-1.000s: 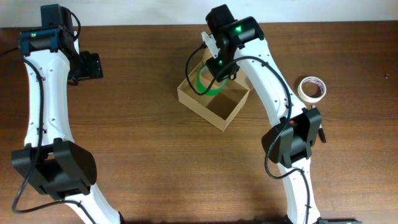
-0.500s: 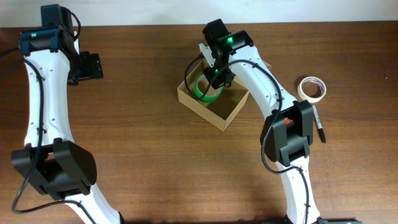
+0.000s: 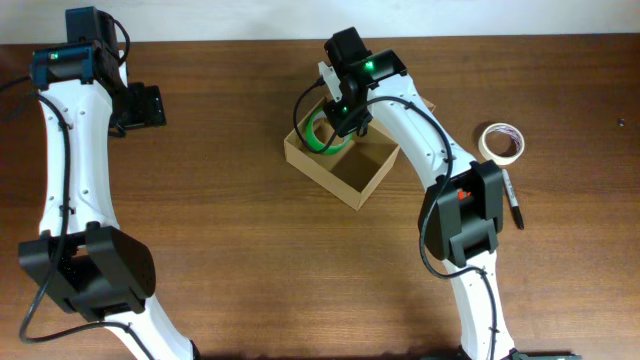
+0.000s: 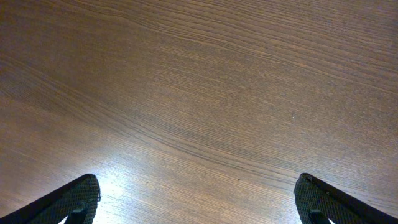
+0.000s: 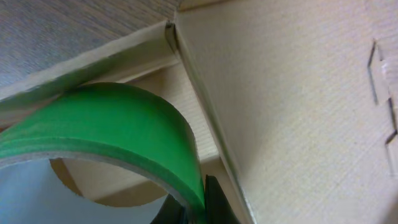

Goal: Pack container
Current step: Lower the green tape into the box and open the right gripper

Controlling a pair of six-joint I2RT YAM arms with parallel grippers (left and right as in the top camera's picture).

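Note:
The container is an open tan cardboard box in the middle of the table in the overhead view. My right gripper is shut on a green tape roll and holds it inside the box's far-left corner. In the right wrist view the green tape roll sits pinched between the fingers next to the box's inner wall and corner. My left gripper is open and empty over bare wood at the far left; its fingertips show wide apart in the left wrist view.
A white tape roll lies on the table to the right of the box. A black marker lies below it, beside the right arm. The box's flap lid hangs at its far-right side.
My right gripper has moved left and down with the green tape roll, from above the box's far edge into its far-left corner. The left arm has not moved.

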